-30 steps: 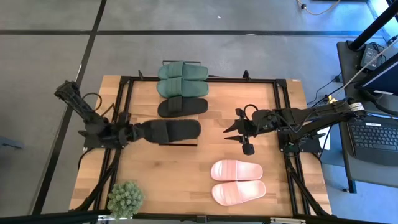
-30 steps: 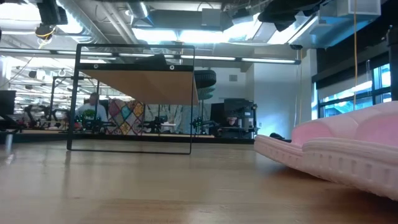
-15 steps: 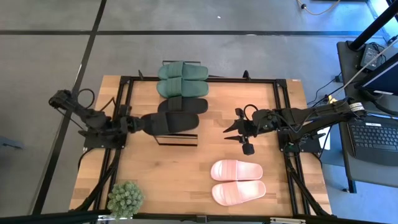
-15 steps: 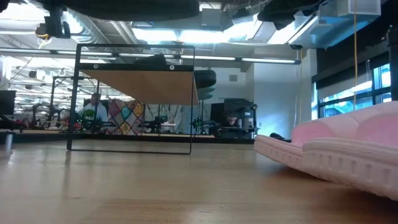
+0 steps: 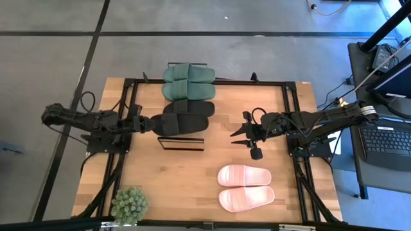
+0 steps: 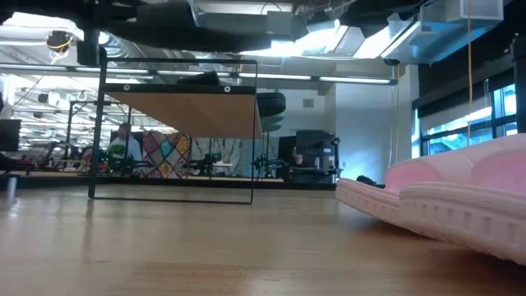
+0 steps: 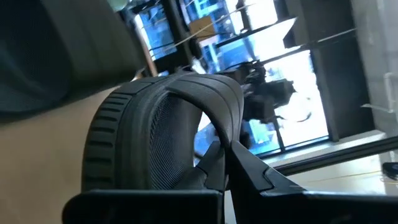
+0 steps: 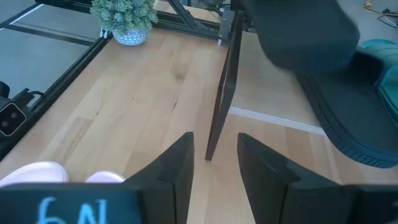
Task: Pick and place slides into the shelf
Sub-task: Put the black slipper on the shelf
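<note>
While the shelf (image 5: 182,138) is mostly covered, a black slide (image 5: 183,124) is gripped above it by the closed left gripper (image 5: 151,125), lengthwise across the table, just beside its shelved mate (image 5: 188,107). Parted fingers are shown by the right gripper (image 5: 246,142).

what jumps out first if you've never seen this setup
The left pincer holds a black slide over the shelf near mid-table, beside a second black slide and the green pair at the far edge. The pink pair lies toward the near right, a potted plant at the near left corner. The right pincer hangs open, empty, right of the shelf.
</note>
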You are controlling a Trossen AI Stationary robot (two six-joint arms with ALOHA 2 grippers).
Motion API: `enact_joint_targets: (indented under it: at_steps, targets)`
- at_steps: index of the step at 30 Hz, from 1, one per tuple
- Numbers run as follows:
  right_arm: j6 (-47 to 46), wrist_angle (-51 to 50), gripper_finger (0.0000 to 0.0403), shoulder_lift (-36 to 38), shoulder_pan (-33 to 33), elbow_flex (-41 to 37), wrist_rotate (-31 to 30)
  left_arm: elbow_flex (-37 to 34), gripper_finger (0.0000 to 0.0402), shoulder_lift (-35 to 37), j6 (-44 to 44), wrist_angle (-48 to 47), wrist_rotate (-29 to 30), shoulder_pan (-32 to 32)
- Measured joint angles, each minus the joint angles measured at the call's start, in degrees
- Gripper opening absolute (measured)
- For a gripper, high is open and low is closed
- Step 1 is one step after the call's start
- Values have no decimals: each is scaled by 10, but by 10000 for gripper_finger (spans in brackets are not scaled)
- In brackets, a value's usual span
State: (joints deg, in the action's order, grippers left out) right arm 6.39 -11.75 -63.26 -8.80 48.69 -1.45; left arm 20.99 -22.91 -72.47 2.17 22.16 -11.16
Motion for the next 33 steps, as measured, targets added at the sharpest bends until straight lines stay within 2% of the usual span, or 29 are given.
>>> enact_joint_targets:
  at_steps: [9, 14, 22, 33]
  targets:
    - [-2, 0, 125, 0, 0, 0, 0, 0, 0, -38, -9, -1, -111, 81]
    - [-3, 0, 125, 0, 0, 0, 0, 0, 0, -53, -12, 1, -148, 111]
    - [-3, -1, 125, 0, 0, 0, 0, 1, 0, -76, -23, 4, -184, 138]
    - [-3, -5, 125, 0, 0, 0, 0, 0, 0, -79, -5, 16, -185, 162]
